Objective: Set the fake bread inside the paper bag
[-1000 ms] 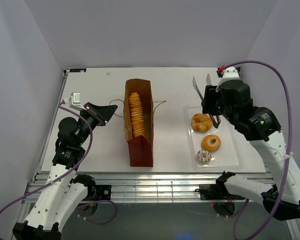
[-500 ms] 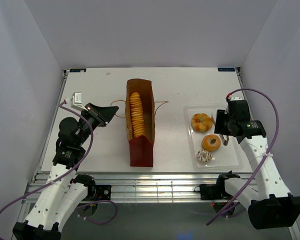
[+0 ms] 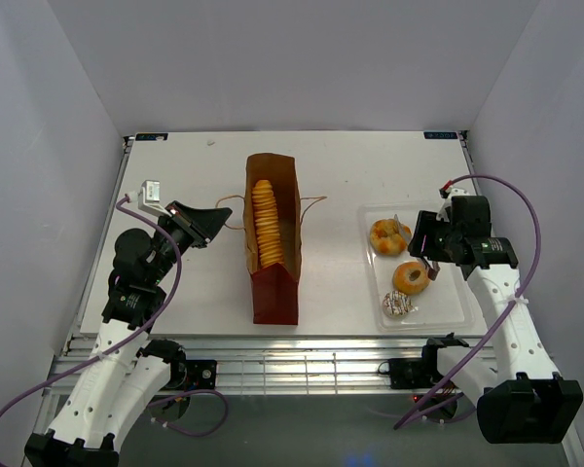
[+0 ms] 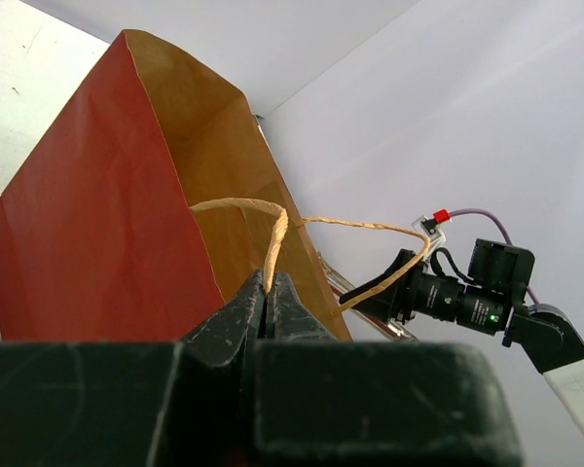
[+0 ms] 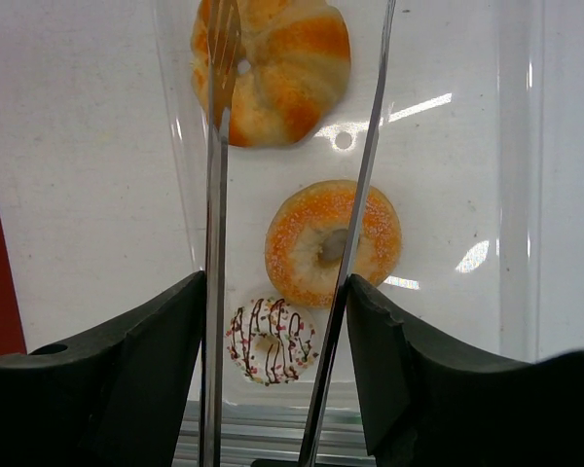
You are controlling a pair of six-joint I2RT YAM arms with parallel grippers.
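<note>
The brown paper bag lies on the table with its open side up, and the long ridged loaf is inside it. My left gripper is shut on the bag's twine handle, holding it at the bag's left side. Two golden ring buns and the small streaked pastry lie in the clear tray. My right gripper holds the metal tongs. The tong arms are apart and reach over the nearer bun toward the far bun.
A small white box sits on my left arm's wrist. The bag's other twine handle sticks out in the air to the right of the bag. The right arm shows beyond the bag in the left wrist view.
My right arm has come down from the back right with the tongs and now holds them low over the tray, tips at the far bun. The left arm has not moved.
</note>
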